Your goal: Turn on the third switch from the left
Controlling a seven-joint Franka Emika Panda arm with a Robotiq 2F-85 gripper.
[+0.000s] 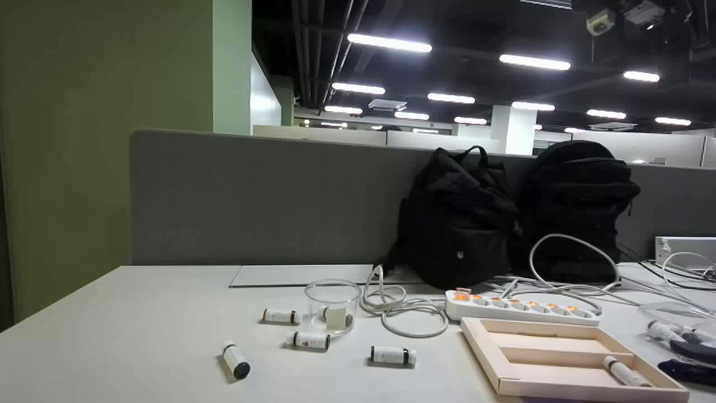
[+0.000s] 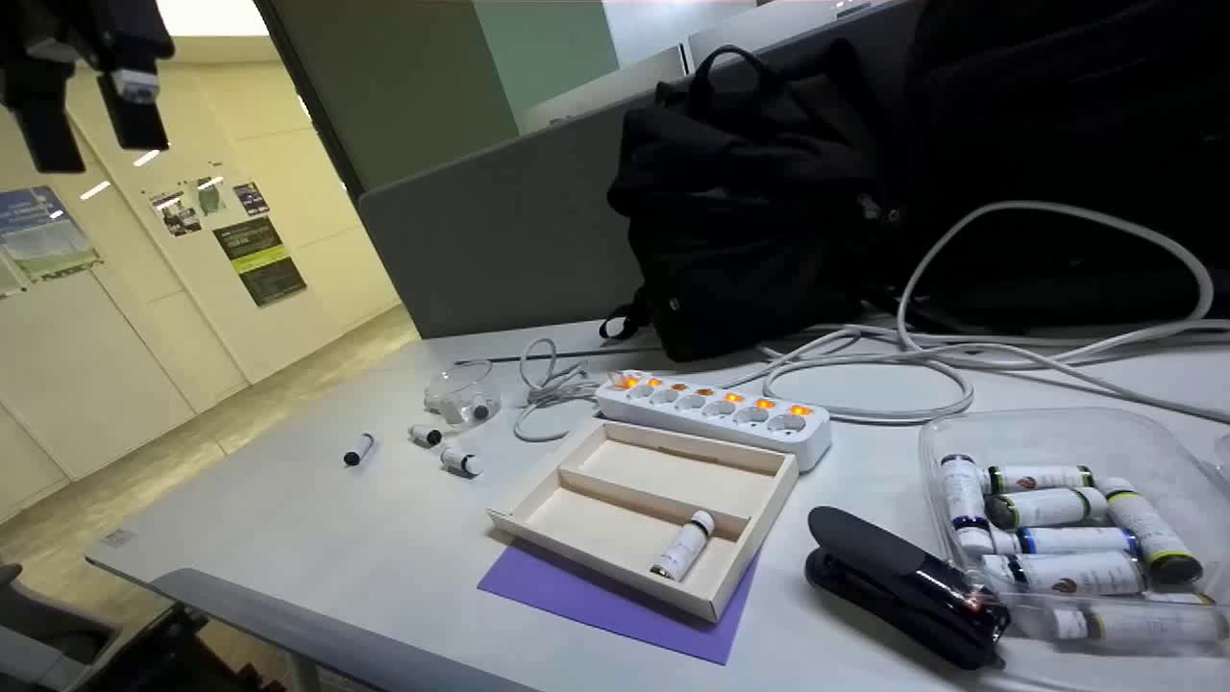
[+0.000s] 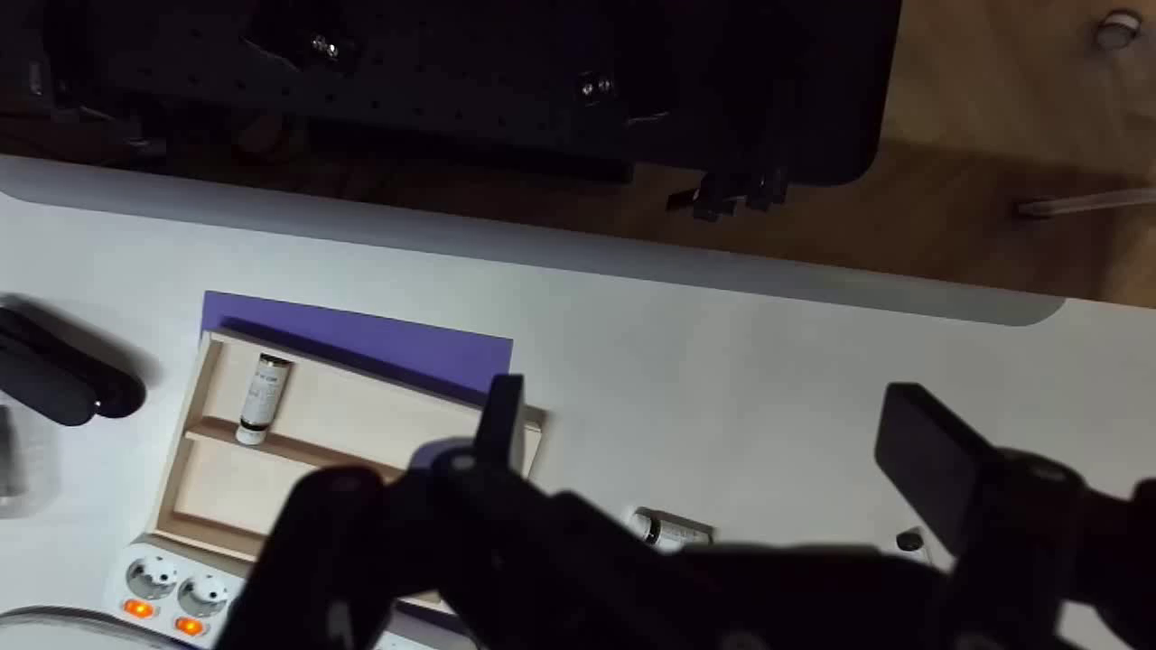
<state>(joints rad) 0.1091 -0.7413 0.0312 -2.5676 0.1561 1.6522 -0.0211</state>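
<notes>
Third switch (image 2: 679,386): near the left end of the power strip (image 2: 716,415) in both exterior views; I could miscount, since the end switch (image 2: 629,383) looks different and the wrist view hides my target.
Wooden tray (image 2: 596,533): just beside the power strip; coming in low, I might bump it.
Gripper (image 2: 96,149): hangs high, pointing down, fingers (image 3: 930,460) spread, nothing between.
</notes>
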